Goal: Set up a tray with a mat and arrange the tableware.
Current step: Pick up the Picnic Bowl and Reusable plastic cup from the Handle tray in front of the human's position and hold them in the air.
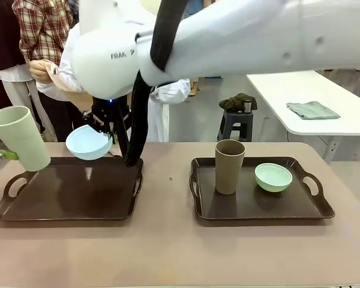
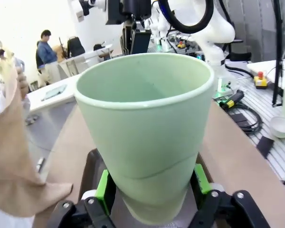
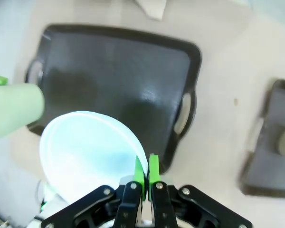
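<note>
My left gripper (image 2: 152, 186) is shut on the pale green tumbler (image 2: 145, 128), its green pads (image 2: 102, 188) clamping the base. The tumbler (image 1: 21, 139) hangs tilted over the left end of the empty dark tray (image 1: 66, 191). My right arm reaches across, and its gripper (image 3: 146, 172) is shut on the rim of the light blue bowl (image 3: 88, 152). That bowl (image 1: 88, 143) is held above the tray's near edge. A second tray (image 1: 261, 204) on the right holds the brown tumbler (image 1: 229, 166) and the mint green bowl (image 1: 273, 177). A person's hand holds a tan mat (image 2: 14, 156) beside the left tray.
The person in white (image 1: 168, 99) stands behind the left tray, partly hidden by my right arm. Bare tabletop (image 1: 168, 180) separates the two trays. Beyond the table are a stool (image 1: 234, 123) and a white table with a folded cloth (image 1: 312, 110).
</note>
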Robot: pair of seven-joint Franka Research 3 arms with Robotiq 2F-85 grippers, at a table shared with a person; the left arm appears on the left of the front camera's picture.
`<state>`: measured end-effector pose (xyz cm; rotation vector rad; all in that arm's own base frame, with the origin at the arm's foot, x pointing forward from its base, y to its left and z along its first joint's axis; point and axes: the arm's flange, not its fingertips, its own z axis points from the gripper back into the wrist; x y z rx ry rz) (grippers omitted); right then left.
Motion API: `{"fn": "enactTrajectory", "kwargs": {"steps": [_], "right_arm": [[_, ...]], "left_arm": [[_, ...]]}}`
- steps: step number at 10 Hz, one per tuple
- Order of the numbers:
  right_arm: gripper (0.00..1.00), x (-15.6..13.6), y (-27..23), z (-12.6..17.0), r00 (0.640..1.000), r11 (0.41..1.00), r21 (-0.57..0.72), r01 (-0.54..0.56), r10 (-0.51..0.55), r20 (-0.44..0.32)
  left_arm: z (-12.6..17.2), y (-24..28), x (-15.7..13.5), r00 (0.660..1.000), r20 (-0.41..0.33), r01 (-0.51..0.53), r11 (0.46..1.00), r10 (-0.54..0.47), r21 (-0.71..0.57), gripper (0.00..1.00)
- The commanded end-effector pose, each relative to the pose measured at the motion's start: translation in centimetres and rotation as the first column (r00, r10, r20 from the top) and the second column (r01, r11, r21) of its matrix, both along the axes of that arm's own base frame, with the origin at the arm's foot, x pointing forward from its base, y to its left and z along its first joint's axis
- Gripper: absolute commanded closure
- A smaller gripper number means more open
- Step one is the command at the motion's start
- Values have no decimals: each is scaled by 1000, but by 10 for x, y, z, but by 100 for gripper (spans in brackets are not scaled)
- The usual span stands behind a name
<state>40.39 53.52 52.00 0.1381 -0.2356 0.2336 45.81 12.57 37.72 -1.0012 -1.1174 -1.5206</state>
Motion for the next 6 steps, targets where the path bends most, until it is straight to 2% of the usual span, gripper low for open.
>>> {"fn": "enactTrajectory", "kwargs": {"steps": [1, 2, 3, 4, 6], "right_arm": [[100, -31, -11, 5, 998, 998, -43, 45, -43, 55], [100, -35, -11, 8, 997, 998, -41, 49, -46, 56], [100, -32, -14, 2, 999, 999, -27, 43, -43, 12], [100, -30, -6, 21, 999, 1000, -26, 13, -12, 37], [100, -30, -6, 21, 999, 1000, -26, 13, -12, 37]], "left_arm": [[25, -12, -28, 999, 40, 6, 1000, -6, 13, 100], [39, -11, -33, 999, 53, -8, 1000, 8, 6, 100], [46, -8, -38, 998, 44, -46, 999, 46, 3, 100], [33, -10, -23, 999, 52, 4, 1000, -4, 4, 100], [33, -10, -23, 999, 52, 4, 1000, -4, 4, 100]]}}
